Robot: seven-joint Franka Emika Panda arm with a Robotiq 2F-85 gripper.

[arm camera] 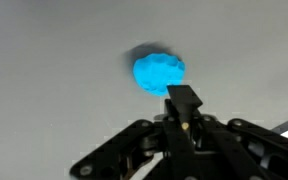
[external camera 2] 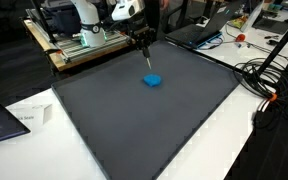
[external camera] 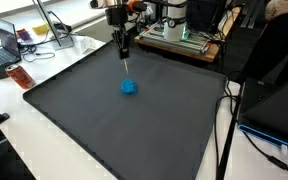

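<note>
Closed gripper (external camera: 124, 50) over crumpled blue lump (external camera: 129, 87)
Your jaws are clamped tight on a thin pale stick (arm camera: 184, 100); its tip hangs near the lump, upper centre of the dark grey mat (external camera: 94, 125).

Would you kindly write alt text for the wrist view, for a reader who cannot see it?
A crumpled bright blue lump lies on a plain grey mat, just above centre. The black gripper comes in from the bottom edge, its jaws shut on a thin pale rod whose blunt tip shows between them, some way below the lump.
</note>
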